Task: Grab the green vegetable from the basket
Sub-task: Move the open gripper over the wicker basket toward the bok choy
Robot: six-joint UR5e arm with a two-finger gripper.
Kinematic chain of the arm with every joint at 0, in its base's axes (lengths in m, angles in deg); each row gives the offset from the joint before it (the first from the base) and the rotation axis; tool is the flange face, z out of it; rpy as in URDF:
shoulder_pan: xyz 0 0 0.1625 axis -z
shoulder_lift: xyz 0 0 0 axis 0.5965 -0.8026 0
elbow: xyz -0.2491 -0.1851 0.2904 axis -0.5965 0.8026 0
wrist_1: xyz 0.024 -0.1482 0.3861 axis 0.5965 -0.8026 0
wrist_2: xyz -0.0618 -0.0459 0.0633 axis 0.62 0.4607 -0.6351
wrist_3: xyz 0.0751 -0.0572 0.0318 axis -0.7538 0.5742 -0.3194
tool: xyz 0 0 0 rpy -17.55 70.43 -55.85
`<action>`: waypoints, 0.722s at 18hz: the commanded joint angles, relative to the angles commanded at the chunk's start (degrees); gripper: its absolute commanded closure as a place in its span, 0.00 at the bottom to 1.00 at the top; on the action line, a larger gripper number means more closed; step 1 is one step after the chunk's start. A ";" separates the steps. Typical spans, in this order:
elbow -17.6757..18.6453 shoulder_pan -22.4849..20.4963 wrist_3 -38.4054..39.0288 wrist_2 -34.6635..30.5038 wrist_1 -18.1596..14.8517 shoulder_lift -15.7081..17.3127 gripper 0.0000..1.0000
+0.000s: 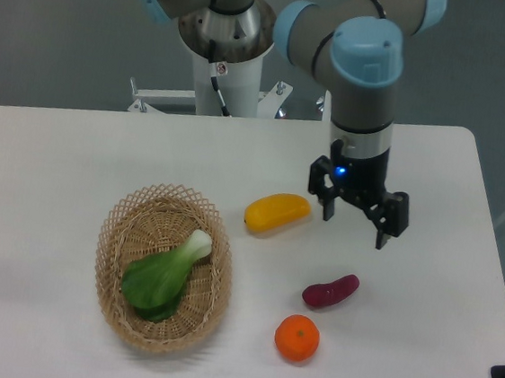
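Dark green vegetable (160, 280) with white stalk, tan woven basket (119, 238), yellow fruit (277, 211), purple sweet potato (329, 290), orange (296, 337)

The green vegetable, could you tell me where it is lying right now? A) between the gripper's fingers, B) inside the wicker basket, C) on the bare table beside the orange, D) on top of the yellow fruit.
B: the green vegetable lies inside the basket, well apart from the open gripper.

green vegetable (164, 274) in basket (120, 229) | gripper (354, 225) fingers (381, 235) apart, empty, right of yellow fruit (277, 211)
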 joint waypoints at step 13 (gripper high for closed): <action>4.30 12.40 19.98 -0.26 2.81 -2.02 0.00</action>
